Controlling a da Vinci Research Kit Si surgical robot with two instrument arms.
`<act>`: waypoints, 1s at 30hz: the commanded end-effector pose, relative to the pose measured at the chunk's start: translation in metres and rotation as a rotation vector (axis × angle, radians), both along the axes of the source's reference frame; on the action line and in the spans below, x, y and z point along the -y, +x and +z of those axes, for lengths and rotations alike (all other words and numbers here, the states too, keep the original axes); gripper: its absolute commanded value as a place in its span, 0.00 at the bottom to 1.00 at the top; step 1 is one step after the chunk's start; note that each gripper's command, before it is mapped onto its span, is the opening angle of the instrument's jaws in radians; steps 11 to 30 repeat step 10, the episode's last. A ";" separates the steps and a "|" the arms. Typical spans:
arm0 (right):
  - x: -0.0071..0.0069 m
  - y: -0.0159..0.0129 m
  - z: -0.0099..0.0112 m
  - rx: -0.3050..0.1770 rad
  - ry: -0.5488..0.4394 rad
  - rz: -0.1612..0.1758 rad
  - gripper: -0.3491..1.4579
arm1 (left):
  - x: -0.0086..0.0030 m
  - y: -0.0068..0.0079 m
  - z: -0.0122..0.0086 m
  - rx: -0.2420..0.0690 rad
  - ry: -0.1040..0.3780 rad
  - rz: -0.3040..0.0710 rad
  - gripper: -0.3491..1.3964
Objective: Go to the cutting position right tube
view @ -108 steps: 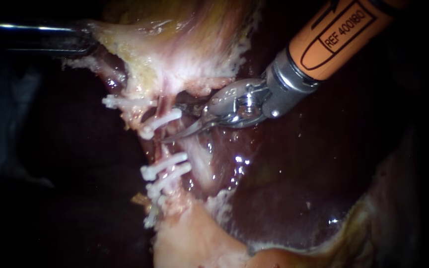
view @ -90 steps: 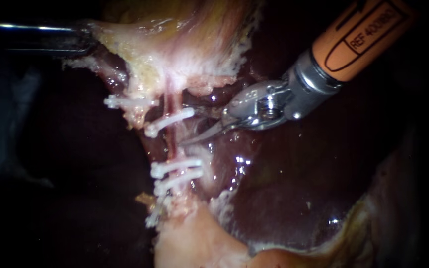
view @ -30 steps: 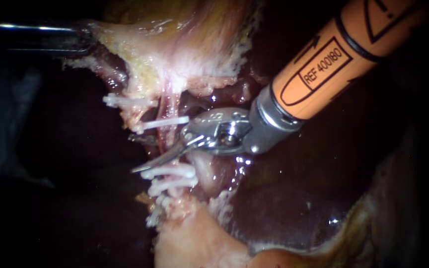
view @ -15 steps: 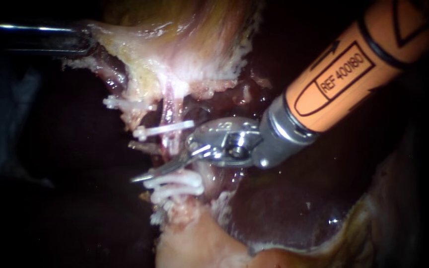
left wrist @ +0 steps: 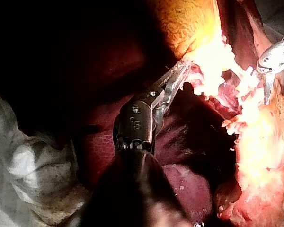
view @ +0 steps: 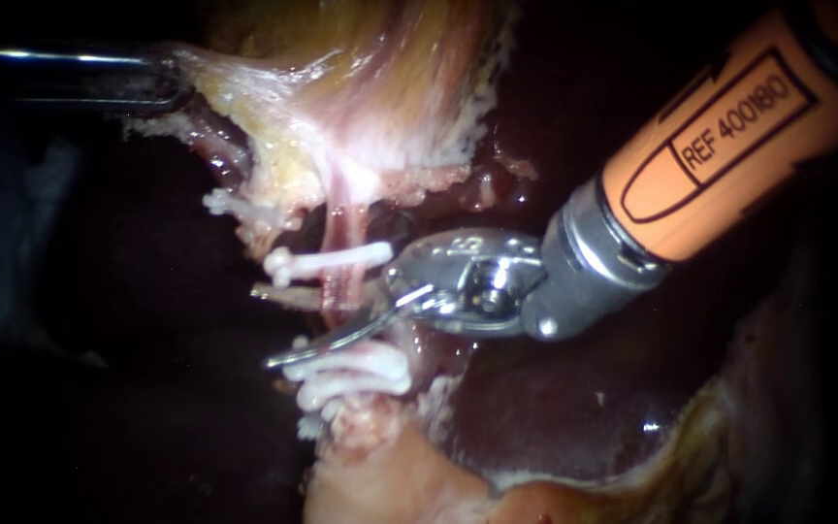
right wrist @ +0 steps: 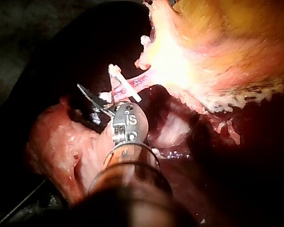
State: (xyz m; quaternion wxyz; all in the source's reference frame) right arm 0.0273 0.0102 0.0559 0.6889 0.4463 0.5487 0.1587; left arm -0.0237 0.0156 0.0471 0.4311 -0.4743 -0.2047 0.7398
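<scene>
Orange sheathing covers the shaft of the right instrument, which comes in from the upper right, closest to the camera, and ends in a steel wrist and two thin curved blades. The blades stand apart and grip nothing. One lies in front of the right tube and the other shows behind it, so the pinkish tube runs through the gap between them. They cross it between the upper clip and the pair of lower clips, with the front blade just above that pair. Dark liver lies below and behind. Farther off, the tube rises into the pale yellowish gallbladder, whose edge the left instrument holds clamped between its jaws.
</scene>
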 end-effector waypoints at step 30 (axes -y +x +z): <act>0.0001 0.0000 0.0002 0.000 0.001 0.000 0.83 | 0.0000 0.0000 0.0000 0.000 0.000 0.000 0.00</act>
